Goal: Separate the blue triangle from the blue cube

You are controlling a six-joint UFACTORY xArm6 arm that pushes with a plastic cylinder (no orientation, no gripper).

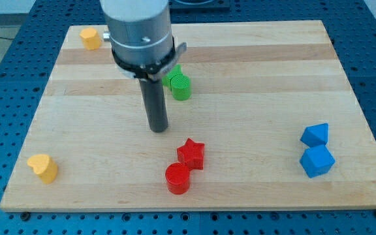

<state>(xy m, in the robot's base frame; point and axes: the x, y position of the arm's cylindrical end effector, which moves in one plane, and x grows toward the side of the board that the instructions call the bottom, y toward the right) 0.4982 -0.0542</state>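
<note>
The blue triangle point(314, 134) lies near the board's right edge, and the blue cube point(317, 160) sits just below it, the two nearly touching. My tip point(158, 128) is at the end of the dark rod, near the board's middle, far to the left of both blue blocks. The tip touches no block; the red star point(191, 153) is the closest, a little below and to the right of it.
A red cylinder point(177, 178) sits below the red star. A green cylinder point(180, 84) and another green block partly hidden by the arm lie right of the rod. A yellow block point(91, 37) is at top left, a yellow heart point(43, 168) at bottom left.
</note>
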